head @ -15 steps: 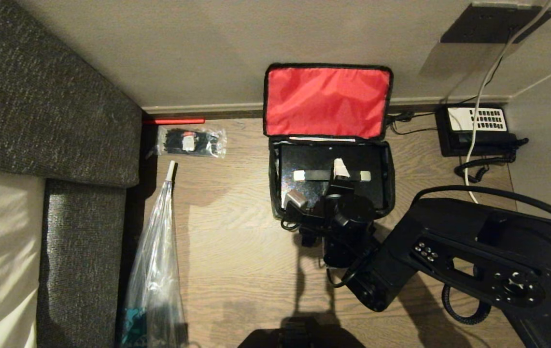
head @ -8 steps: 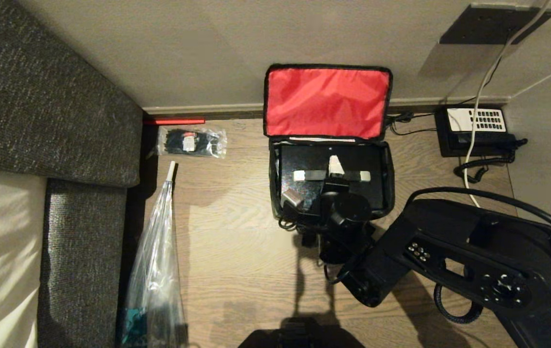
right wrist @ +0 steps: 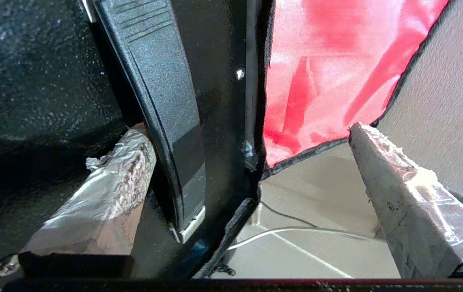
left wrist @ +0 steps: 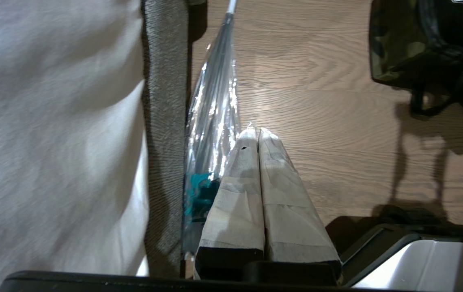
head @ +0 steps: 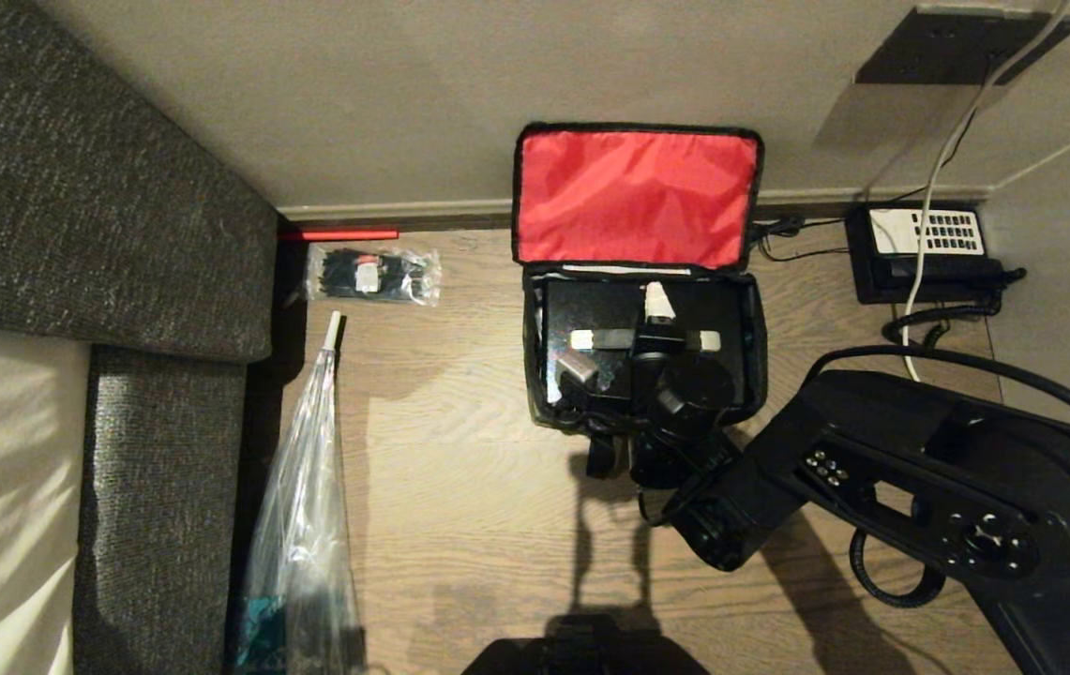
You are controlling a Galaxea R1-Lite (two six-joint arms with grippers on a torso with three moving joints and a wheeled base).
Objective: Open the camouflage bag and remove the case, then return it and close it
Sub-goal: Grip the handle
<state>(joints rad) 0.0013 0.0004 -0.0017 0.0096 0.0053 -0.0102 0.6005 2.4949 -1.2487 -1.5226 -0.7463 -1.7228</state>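
Camouflage bag point(head: 535, 375) sits upper centre of the head frame on the wooden floor point(head: 459, 487), red-lined lid point(head: 633, 197) flung back against the wall, the case point(head: 591, 314) inside. Right end effector point(head: 619, 333) spread wide astride the case handle point(right wrist: 166, 121), gripping nothing. Left end effector point(left wrist: 257, 136) clenched, empty, beside a clear umbrella point(left wrist: 215, 101).

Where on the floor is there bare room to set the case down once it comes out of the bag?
Widest bare floor lies between the camouflage bag and the clear umbrella, below the small packet. Beside the bag toward the telephone it is crowded with cords and the right arm; the right gripper hangs open over the case.
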